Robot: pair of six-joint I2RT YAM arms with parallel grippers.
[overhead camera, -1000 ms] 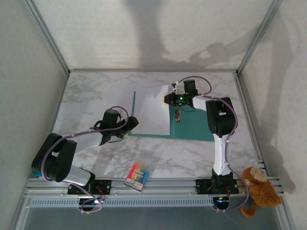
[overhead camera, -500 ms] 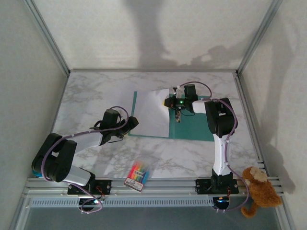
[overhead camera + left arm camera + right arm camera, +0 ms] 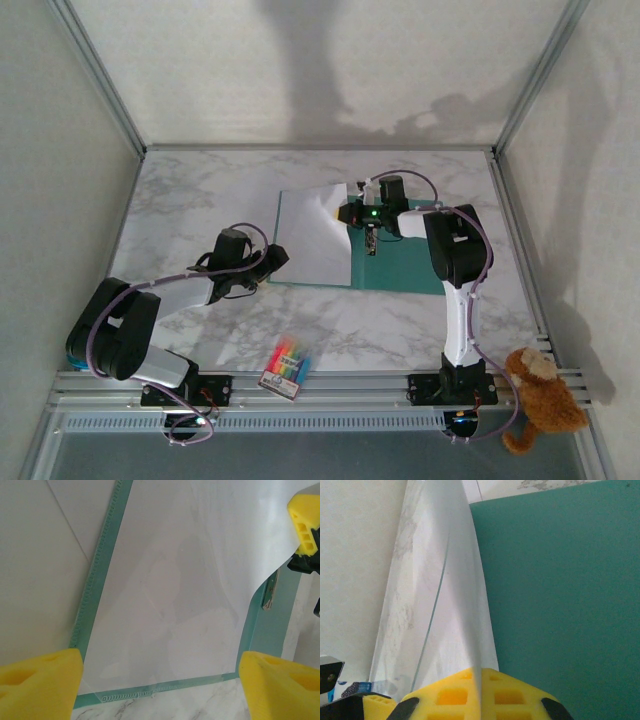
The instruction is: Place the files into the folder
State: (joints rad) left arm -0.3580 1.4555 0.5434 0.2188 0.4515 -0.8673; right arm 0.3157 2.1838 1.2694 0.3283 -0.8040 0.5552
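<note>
White files (image 3: pixel 315 238) are pinched in the right hand (image 3: pixel 350 213) above the folder (image 3: pixel 400 266); left hand (image 3: pixel 160 685) gapes empty.

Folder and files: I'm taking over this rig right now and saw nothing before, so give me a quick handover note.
Right hand: shut on the right edge of the files, holding that edge up off the folder.
Left hand: open, hovering over the files' near edge, holding nothing.
Folder: lies open and flat on the table, with the metal clip at its spine exposed.
Done: the files lie over the folder's left cover.
Left: lay the raised edge down, release it, then probably close the folder.
</note>
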